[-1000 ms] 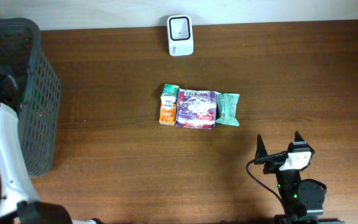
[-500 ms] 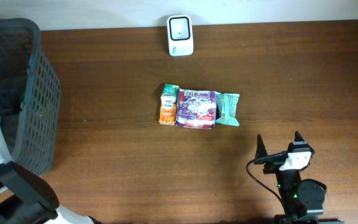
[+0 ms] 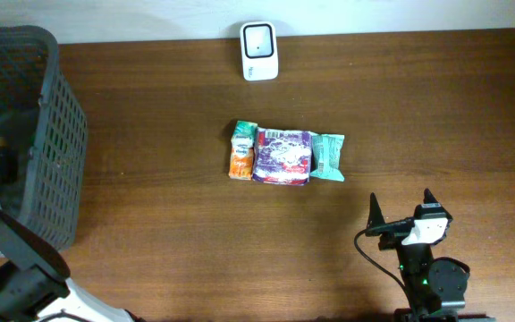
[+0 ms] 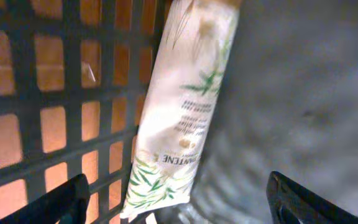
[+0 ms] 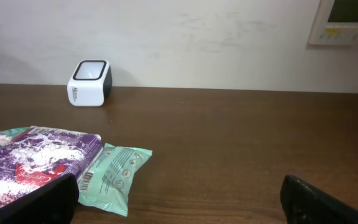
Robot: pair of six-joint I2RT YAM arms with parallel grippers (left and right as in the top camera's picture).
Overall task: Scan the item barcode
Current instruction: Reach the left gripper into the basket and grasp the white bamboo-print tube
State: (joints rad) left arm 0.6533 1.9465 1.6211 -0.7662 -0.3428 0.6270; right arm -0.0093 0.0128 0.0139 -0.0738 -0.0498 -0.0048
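while the left jaws hang wide, a nudge could topple the leaning tube (image 4: 185,106) in the basket (image 4: 73,87). right jaws gape wide too.

The white tube (image 4: 182,106) runs off the top edge, print blurred.

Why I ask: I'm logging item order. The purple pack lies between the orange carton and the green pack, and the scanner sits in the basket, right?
No: overhead shows the scanner on the table, outside the basket. The purple pack does lie between orange carton and green pack.
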